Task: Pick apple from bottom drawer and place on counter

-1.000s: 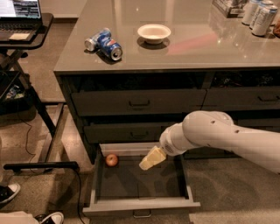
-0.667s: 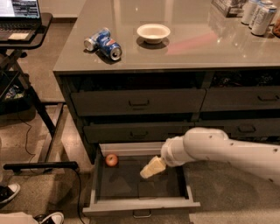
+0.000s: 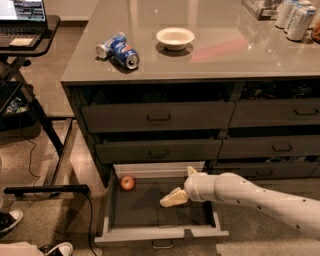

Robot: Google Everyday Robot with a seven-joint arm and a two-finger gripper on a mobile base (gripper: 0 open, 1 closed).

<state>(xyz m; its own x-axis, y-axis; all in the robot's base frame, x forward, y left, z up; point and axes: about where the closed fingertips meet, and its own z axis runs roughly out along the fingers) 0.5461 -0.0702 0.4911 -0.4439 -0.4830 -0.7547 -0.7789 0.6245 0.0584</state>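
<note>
We see a glossy surface (image 3: pixel 225 55) above the matt drawer (image 3: pixel 137 212). Inside the drawer hangs the smooth, plastic-looking end effector (image 3: pixel 172 198). The drawer's front carries a metal handle (image 3: pixel 161 244).

I see white bowl (image 3: pixel 175 38) upright, blue soda can (image 3: pixel 124 51) on its side left of it, apart. Tall cans (image 3: pixel 299 21) clustered far right. Open laptop (image 3: pixel 22 15) on black desk (image 3: pixel 49 40), upper left. Sneakers (image 3: pixel 10 220) on floor lower left; black cable (image 3: pixel 27 162) trailing beside desk leg.
</note>
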